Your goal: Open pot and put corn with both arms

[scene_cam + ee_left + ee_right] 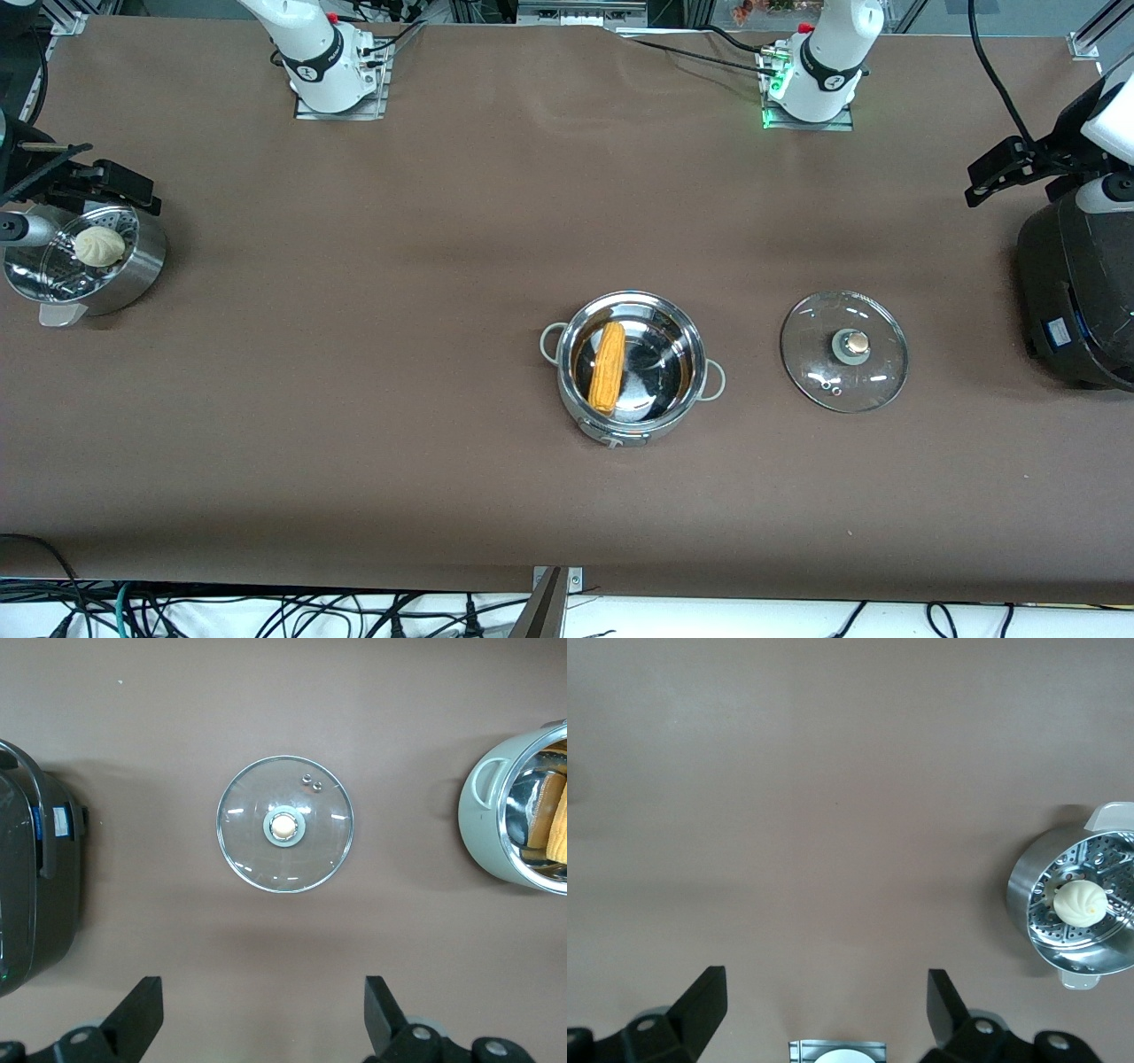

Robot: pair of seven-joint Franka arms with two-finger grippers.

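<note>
The pot (632, 368) stands open mid-counter with the corn (608, 366) lying inside it; the lid (844, 351) rests knob-up beside it, toward the left arm's end. Both tasks appear complete. The left claw (262, 1028) hangs over the lid, spread wide and empty; the right claw (825, 1020) hangs likewise near the steamer (1078, 909). No retreat remains, both arms being already high and clear. The cob's long axis runs toward the front camera, slightly tilted.

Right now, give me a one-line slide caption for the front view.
Corn lies in the open pot; glass lid rests on the table beside it, toward the left arm's end.
</note>
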